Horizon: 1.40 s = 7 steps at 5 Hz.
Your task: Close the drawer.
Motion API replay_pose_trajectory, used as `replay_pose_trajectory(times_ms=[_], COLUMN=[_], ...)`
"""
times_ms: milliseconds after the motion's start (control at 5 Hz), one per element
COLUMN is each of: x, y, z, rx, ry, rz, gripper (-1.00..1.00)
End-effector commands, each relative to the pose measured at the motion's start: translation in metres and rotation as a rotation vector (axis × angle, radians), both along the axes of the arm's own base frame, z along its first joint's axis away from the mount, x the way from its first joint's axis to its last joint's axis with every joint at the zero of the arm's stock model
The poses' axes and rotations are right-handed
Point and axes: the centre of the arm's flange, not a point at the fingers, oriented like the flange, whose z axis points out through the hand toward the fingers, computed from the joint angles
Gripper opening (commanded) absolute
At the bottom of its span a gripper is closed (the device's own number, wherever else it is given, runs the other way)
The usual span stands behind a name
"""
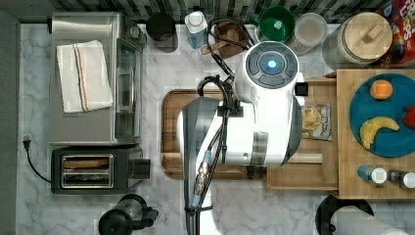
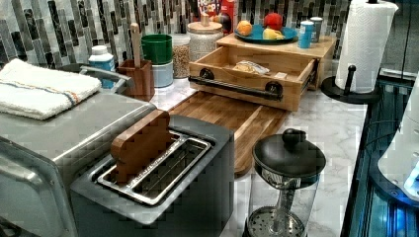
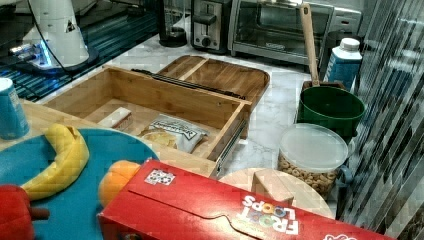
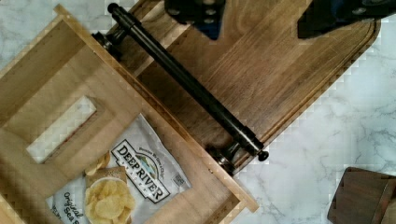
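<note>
The drawer [image 1: 299, 179] [image 2: 247, 94] [image 3: 165, 95] [image 4: 51, 88] stands pulled out from under the light-wood top, its front over the dark cutting board [image 1: 171, 132] [image 2: 232, 116] [image 4: 280, 79]. A black bar handle [image 4: 187, 84] [image 2: 237, 86] [image 3: 190, 84] runs along the drawer's front. Inside lie a bag of chips [image 4: 126, 186] [image 1: 317, 121] [image 3: 175, 132] and a small pale block [image 4: 60, 128]. My gripper [image 4: 261, 14] hangs open above the cutting board, just outside the handle, with nothing between its fingers [image 4: 196, 11]. In the top view my white arm [image 1: 254, 112] covers the drawer's front.
A blue plate [image 1: 391, 142] with fruit sits on the wood top beside the drawer. A toaster [image 1: 93, 170], toaster oven [image 1: 93, 78] and French press [image 2: 286, 173] stand on the marble counter. Jars, a green bowl [image 3: 330, 107] and a paper towel roll [image 2: 363, 44] ring the area.
</note>
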Motion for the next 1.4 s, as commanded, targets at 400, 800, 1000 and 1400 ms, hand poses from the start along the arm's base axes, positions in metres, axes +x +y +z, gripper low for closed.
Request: replay_pose_trajectory(times_ms=[400,800,1000,1400], x=[0.000,-0.020,-0.027,-0.037], y=[-0.003,0.055,0.083,0.095], z=[-0.002,-0.030,-0.041,-0.067], rx=[0.000,0.044,0.046,0.106], ry=[0.002,-0.055,-0.051,-0.008], rz=[0.005,0.415,0.581,0.801], gripper=[-1.00,1.00,1.00,-1.00])
